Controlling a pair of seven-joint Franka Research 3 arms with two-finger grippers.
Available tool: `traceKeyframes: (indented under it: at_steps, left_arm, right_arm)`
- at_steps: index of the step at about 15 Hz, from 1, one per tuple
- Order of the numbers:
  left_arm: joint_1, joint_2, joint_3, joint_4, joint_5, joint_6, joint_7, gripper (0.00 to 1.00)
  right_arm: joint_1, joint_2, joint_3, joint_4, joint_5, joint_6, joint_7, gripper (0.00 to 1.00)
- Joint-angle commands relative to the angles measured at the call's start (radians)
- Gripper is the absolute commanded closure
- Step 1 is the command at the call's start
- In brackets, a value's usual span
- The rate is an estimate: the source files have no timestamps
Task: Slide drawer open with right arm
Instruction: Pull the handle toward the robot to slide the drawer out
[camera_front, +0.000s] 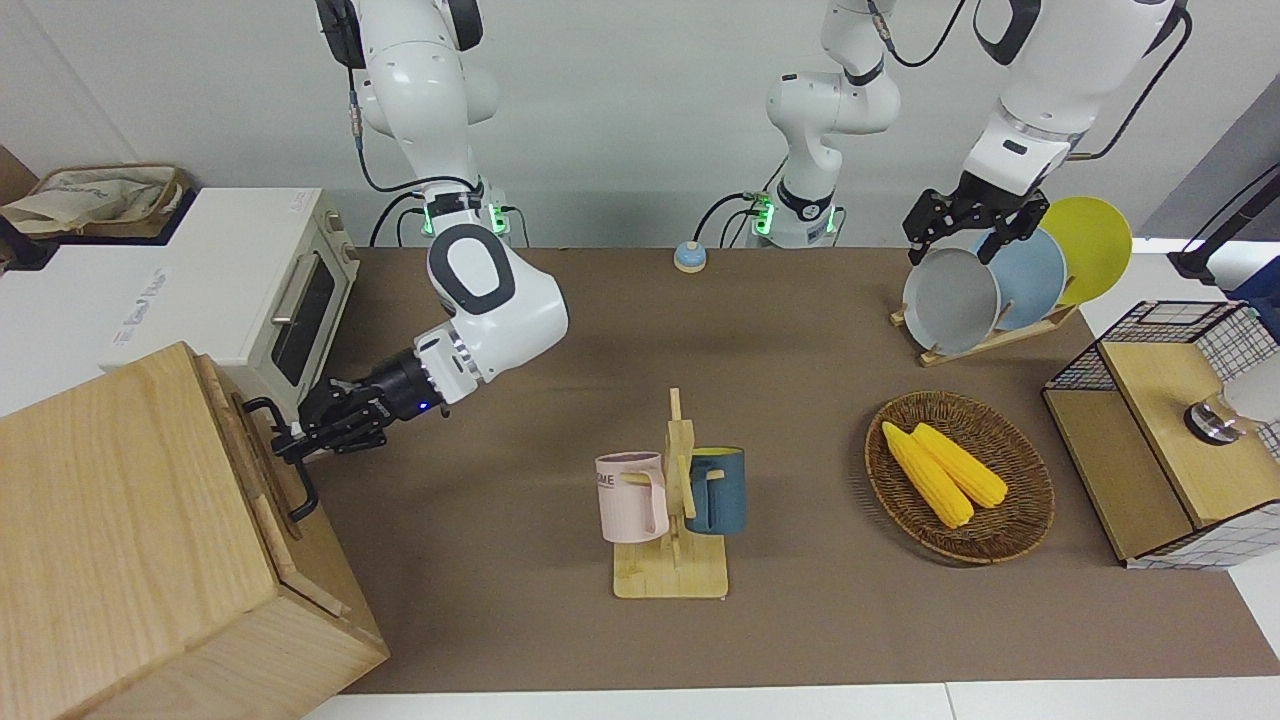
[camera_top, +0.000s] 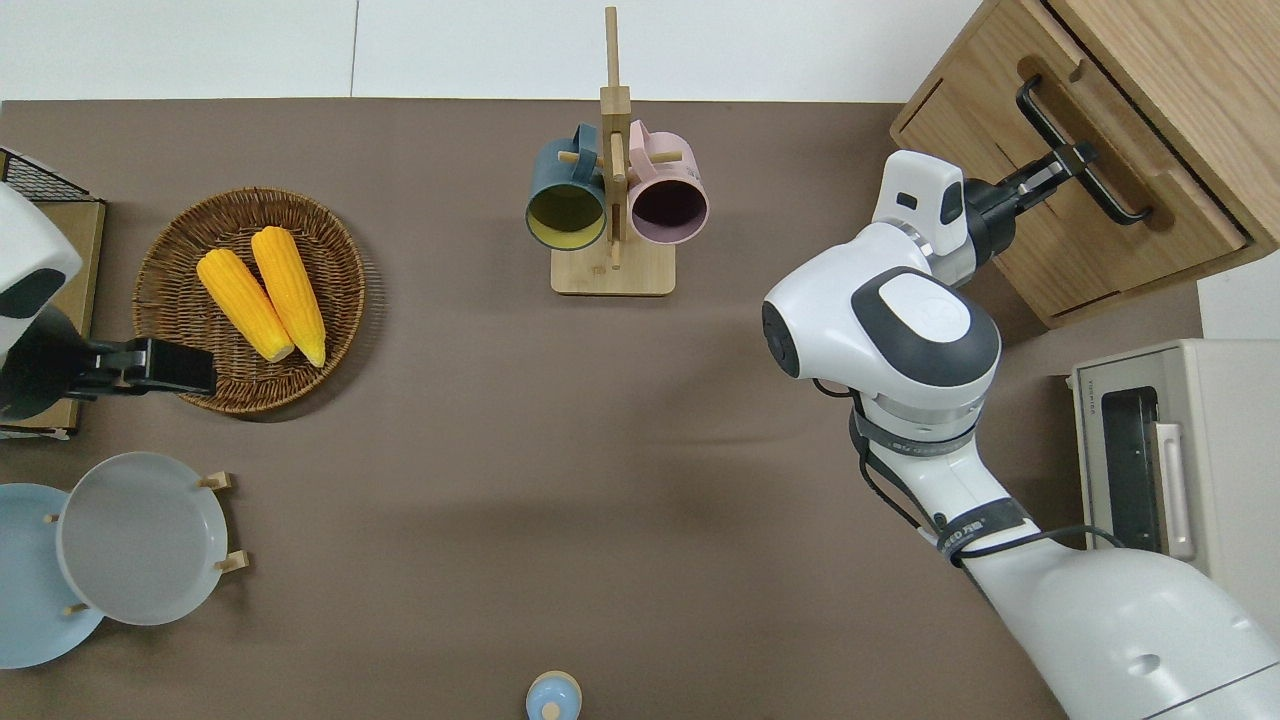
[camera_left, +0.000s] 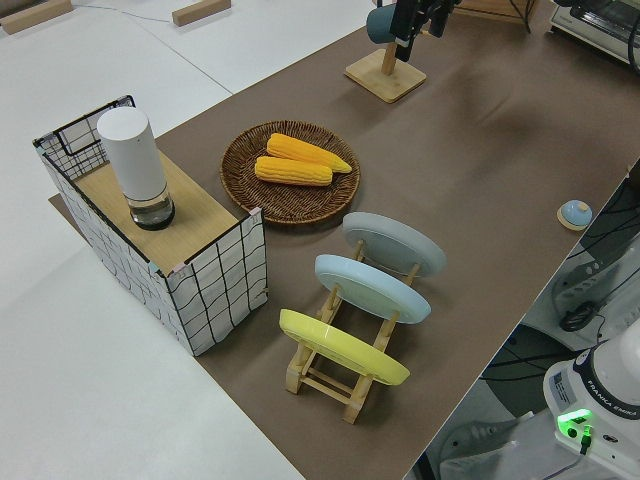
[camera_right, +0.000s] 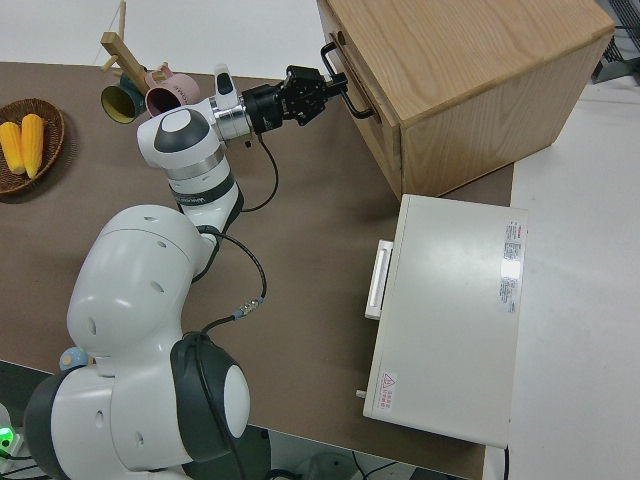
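The drawer (camera_front: 262, 470) is in the big pale wooden box (camera_front: 120, 520) at the right arm's end of the table. Its front (camera_top: 1130, 200) stands a little out from the box face. A black loop handle (camera_top: 1040, 110) runs along that front. My right gripper (camera_top: 1072, 162) reaches sideways onto the handle's middle, its fingers closed around the bar. The side view shows the same grip, right gripper (camera_right: 328, 93) on the handle (camera_right: 350, 95). The left arm is parked, left gripper (camera_front: 957, 248) open.
A white toaster oven (camera_front: 280, 300) stands beside the box, nearer to the robots. A mug stand (camera_front: 672, 500) holds two mugs mid-table. A wicker basket (camera_front: 1030, 500) holds corn; a plate rack (camera_front: 985, 335) and wire-mesh rack (camera_front: 1150, 430) stand at the left arm's end.
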Motion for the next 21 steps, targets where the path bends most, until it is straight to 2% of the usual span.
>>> traceKeyframes:
  at_steps: [1,4,6,14,17,21]
  left_arm:
    - [-0.004,-0.008,0.004,0.002,0.013,-0.014,0.001,0.00]
    - [-0.004,-0.008,0.004,0.002,0.013,-0.014,0.001,0.00]
    - [-0.004,-0.008,0.004,0.004,0.013,-0.014,0.001,0.00]
    - [-0.004,-0.008,0.002,0.002,0.013,-0.014,0.001,0.00]
    - [-0.004,-0.008,0.002,0.002,0.013,-0.014,0.001,0.00]
    - [-0.004,-0.008,0.004,0.002,0.013,-0.014,0.001,0.00]
  right_arm:
    - [-0.013,-0.006,0.065,0.002,0.044,-0.070,0.028,1.000]
    - [-0.001,-0.009,0.076,0.004,0.085,-0.104,0.027,1.000]
    - [0.000,-0.010,0.113,0.007,0.095,-0.145,0.027,1.000]
    - [0.006,-0.010,0.205,0.027,0.147,-0.259,0.022,1.000]
    - [0.013,-0.009,0.251,0.028,0.162,-0.306,0.022,1.000]
    - [0.038,-0.010,0.269,0.041,0.199,-0.357,0.023,1.000]
